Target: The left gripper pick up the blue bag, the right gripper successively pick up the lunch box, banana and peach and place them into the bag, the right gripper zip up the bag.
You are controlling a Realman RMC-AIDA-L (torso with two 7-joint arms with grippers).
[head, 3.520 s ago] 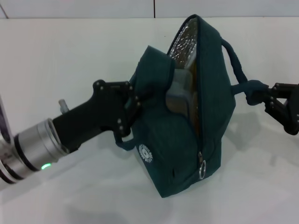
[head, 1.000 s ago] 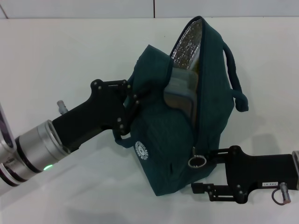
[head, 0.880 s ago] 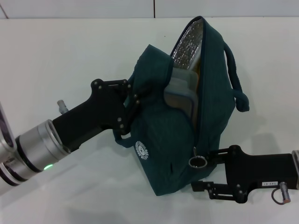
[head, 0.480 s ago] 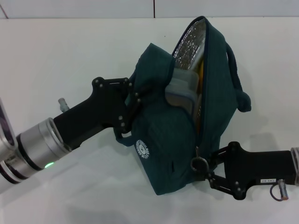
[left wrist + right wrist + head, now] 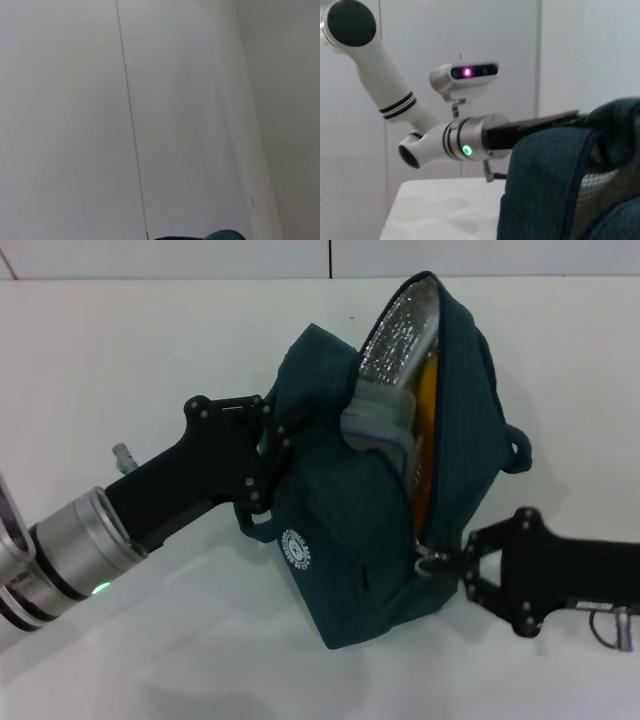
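Observation:
The blue bag [image 5: 370,530] hangs tilted above the white table, its mouth open and its silver lining showing. My left gripper [image 5: 268,452] is shut on the bag's left side fabric. Inside the opening I see the grey lunch box [image 5: 383,420] and a yellow strip of the banana [image 5: 427,405]; the peach is hidden. At the low end of the zipper, my right gripper [image 5: 462,563] is shut on the metal zipper pull [image 5: 433,562]. In the right wrist view the bag [image 5: 555,190] fills the near corner, with the left arm [image 5: 470,142] behind it.
The white table [image 5: 130,350] spreads all around the bag, with a wall seam behind it. The bag's carry handle [image 5: 515,450] loops out on the right side above my right arm. The left wrist view shows mostly wall and a sliver of the bag [image 5: 225,235].
My right gripper has come down from the bag's carry handle and closed on the zipper pull. The bag and left gripper have shifted slightly left, and the opening gapes wider.

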